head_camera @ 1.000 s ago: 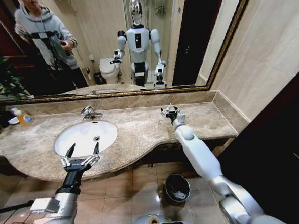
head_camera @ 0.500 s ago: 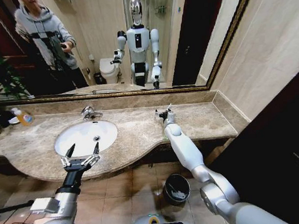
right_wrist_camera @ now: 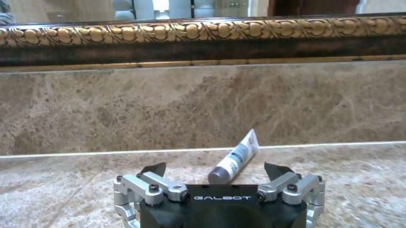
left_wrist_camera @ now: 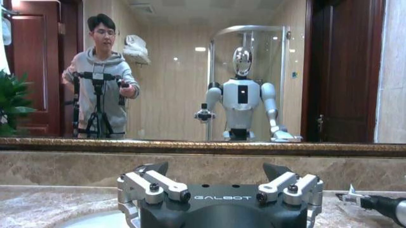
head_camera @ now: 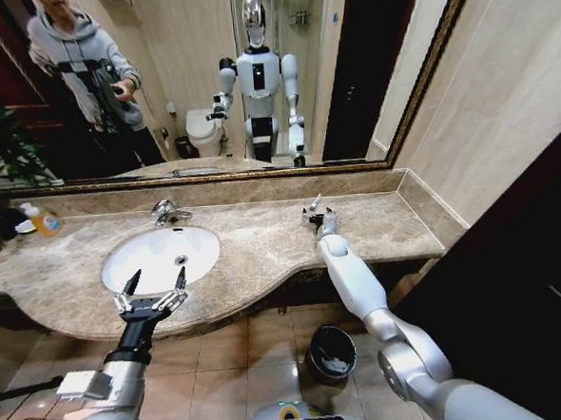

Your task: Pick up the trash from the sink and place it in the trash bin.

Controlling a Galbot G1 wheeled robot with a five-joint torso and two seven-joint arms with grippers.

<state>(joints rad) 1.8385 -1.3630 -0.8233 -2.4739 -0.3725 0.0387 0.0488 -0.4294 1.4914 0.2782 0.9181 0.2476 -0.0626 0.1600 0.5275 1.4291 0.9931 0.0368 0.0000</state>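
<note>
Right gripper (right_wrist_camera: 216,172) spread around a white tube (right_wrist_camera: 235,156) (mirror frame (right_wrist_camera: 203,35) behind); left gripper (head_camera: 156,284) released.

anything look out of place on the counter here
Yes: a small white tube lies tilted on the marble counter by the backsplash, between the right gripper's open fingers, well away from the sink. The left gripper hovers open at the basin's front.

Glossy beige marble surround (head_camera: 264,244), smooth white sink (head_camera: 159,255), chrome faucet (head_camera: 169,213).
</note>
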